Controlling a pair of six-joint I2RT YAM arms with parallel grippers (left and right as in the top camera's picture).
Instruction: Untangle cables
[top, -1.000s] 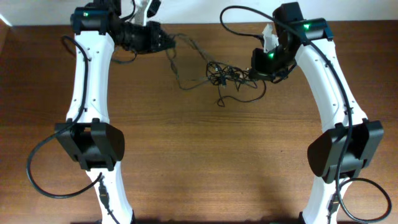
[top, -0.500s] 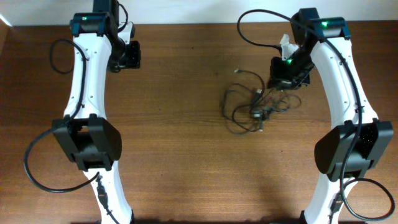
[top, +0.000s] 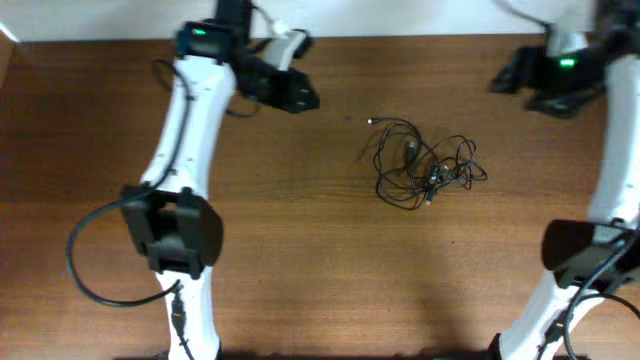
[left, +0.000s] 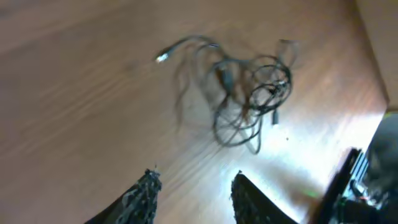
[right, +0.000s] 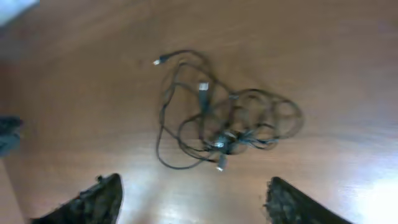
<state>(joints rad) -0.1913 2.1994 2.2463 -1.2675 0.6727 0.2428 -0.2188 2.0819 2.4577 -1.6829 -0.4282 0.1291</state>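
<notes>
Bunch of thin black cords with small plugs (top: 425, 165) lies knotted on the brown wooden table (top: 300, 250), right of centre in overhead. Left gripper (left: 194, 196) and right gripper (right: 193, 199) both spread, empty, well clear. Looks like between pulls: next, grab a loose end, e.g. silvery tip (top: 370, 121) upper left of bunch. No readable markings.

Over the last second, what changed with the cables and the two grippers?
The left gripper let go first, then the right gripper; both are now open and clear of the cables. The cables, earlier stretched between them, lie in a loose heap on the table. Still tangled.
</notes>
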